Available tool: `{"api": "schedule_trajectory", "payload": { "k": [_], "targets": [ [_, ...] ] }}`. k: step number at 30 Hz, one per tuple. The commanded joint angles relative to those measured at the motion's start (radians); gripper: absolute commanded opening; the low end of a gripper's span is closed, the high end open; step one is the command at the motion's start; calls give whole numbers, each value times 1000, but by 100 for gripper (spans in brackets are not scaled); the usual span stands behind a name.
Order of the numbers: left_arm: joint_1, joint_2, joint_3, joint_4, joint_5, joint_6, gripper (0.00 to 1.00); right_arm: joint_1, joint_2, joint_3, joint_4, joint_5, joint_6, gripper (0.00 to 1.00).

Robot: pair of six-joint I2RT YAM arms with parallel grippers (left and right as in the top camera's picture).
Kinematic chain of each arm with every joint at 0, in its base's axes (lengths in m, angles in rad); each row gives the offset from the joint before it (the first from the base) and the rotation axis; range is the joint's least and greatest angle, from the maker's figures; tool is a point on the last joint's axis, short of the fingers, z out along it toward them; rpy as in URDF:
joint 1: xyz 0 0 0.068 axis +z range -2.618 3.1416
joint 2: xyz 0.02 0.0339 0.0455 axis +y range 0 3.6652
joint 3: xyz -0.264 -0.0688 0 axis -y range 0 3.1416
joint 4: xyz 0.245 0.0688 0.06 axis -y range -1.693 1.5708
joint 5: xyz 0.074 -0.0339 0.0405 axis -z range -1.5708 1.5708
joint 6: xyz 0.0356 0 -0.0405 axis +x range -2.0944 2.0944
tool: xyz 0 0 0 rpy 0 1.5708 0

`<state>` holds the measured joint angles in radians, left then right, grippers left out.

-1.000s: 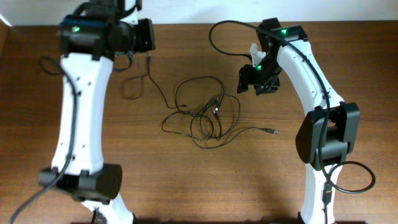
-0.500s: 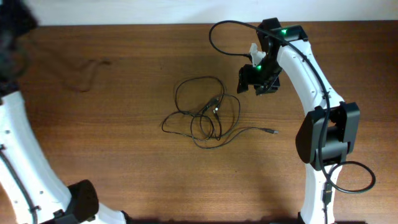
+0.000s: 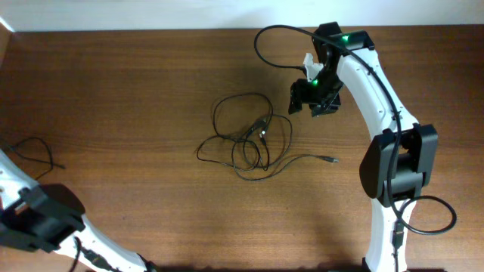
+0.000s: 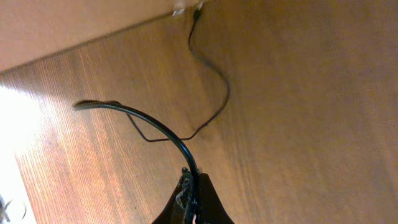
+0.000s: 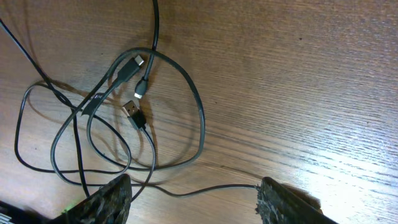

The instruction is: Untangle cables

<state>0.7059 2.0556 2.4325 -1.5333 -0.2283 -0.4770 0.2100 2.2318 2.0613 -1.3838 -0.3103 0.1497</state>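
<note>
The cables (image 3: 259, 130) are lying in a loose knot near the middle of the table (image 3: 151, 219), several thin black loops crossing over one another; three small plug ends (image 5: 132, 111) are sitting close together inside the loops, and one strand is trailing out to the right and ending in a small plug (image 3: 330, 159) on bare wood. Well apart from the knot, at the table's left edge, a lone cable (image 4: 226, 93) is lying by itself; in the left wrist view it is snaking across the wood from a plug end at the top, while a black arc of it is rising close to the camera. The left gripper (image 4: 191, 191) is pinching that arc, its fingers pressed together on it; the left arm (image 3: 38, 219) is showing only at the lower left corner of the overhead view. The right gripper (image 5: 193, 186) is hanging just to the right of the knot with its fingers spread wide and gripping nothing; a single strand is running across the wood between them; the right arm (image 3: 378, 91) is reaching in from the right side.
</note>
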Motion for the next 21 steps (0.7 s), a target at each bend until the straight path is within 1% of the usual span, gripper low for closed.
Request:
{"api": "schedule_trajectory", "payload": {
  "k": [1, 2, 3, 12, 13, 15, 16, 17, 18, 21],
  "targets": [
    [33, 78, 3, -5, -30, -34, 0, 0, -26, 14, 0, 8, -7, 66],
    [40, 98, 3, -8, -30, -34, 16, 0, -26, 14, 0, 8, -7, 66],
    [46, 123, 3, -9, -30, -34, 100, 0, -26, 14, 0, 8, -7, 66],
    [63, 140, 3, -11, -20, -34, 100, 0, -26, 14, 0, 8, -7, 66],
    [63, 140, 3, -2, -24, -34, 98, 0, -26, 14, 0, 8, -7, 66],
    [63, 154, 2, 39, -69, -37, 84, 0, -26, 14, 0, 8, -7, 66],
    [63, 174, 2, 43, -122, -115, 83, 0, -26, 14, 0, 8, -7, 66],
    [63, 200, 1, 41, -135, -140, 87, 0, -26, 14, 0, 8, -7, 66],
    [63, 222, 1, 32, -135, -140, 91, 0, -26, 14, 0, 7, -7, 66],
    [58, 267, 1, -8, -123, -140, 96, 0, -26, 14, 0, 7, -7, 66]
  ]
}}
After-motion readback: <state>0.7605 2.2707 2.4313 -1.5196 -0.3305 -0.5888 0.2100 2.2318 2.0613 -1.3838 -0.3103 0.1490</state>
